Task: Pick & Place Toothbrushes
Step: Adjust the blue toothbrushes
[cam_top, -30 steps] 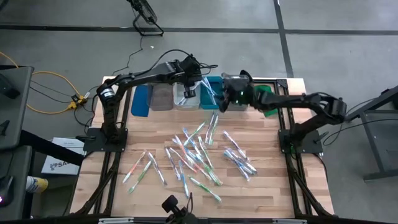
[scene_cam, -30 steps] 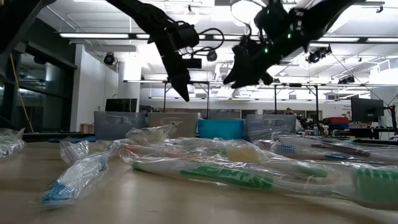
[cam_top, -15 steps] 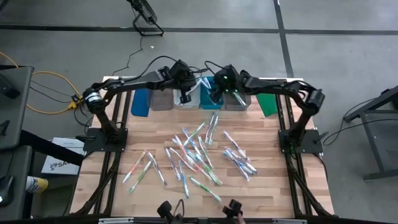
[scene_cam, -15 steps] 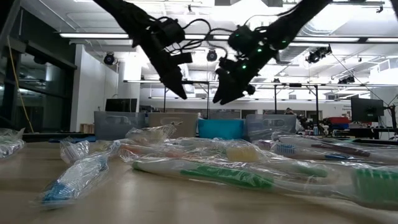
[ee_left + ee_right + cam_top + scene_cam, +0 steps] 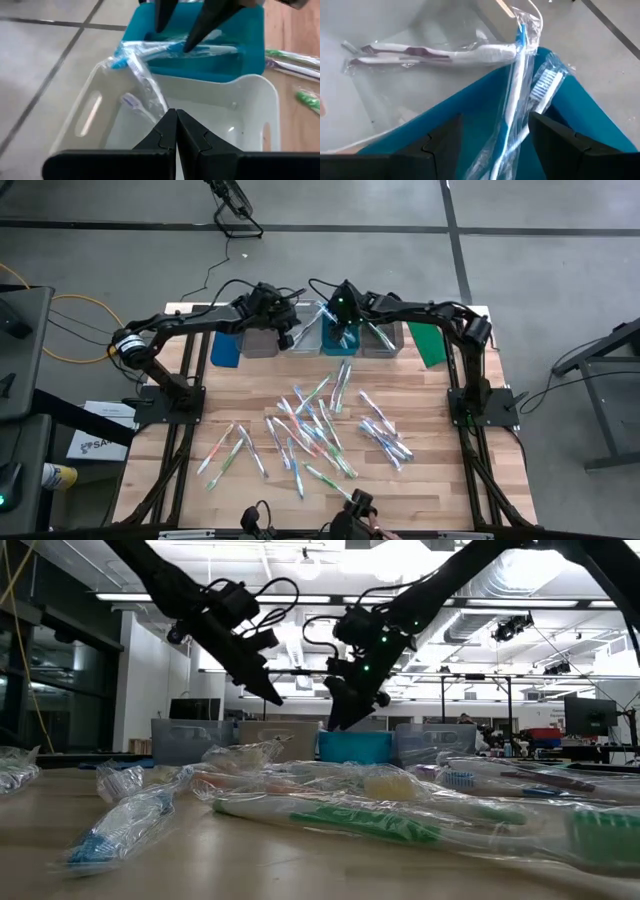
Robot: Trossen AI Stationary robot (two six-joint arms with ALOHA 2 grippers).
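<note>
The toothbrushes [image 5: 320, 425] are lying scattered in clear wrappers across the middle of the wooden counter [image 5: 430, 480], in front of the teal bin [image 5: 335, 340]. Two blue wrapped toothbrushes [image 5: 517, 100] are leaning against the rim of the teal bin [image 5: 470, 120], sticking out over its edge. A purple-accented toothbrush [image 5: 430, 52] is lying flat in the clear bin [image 5: 250, 125] just beside the teal bin, and another wrapped toothbrush [image 5: 135, 102] is resting against that clear bin's inner wall. The right gripper [image 5: 342, 330] is hovering directly over the teal bin with its fingers [image 5: 440, 142] partly open, holding nothing, the blue toothbrushes standing between them. The left gripper [image 5: 285, 340] is hovering above the clear bin, on the side away from the teal bin, with its fingers [image 5: 167, 135] pressed together and empty. A grey bin [image 5: 260, 340] is standing and a flat blue sheet is lying in the same row beyond the clear bin, and a flat green sheet [image 5: 430, 345] is lying at the far end on the other side of the teal bin.
</note>
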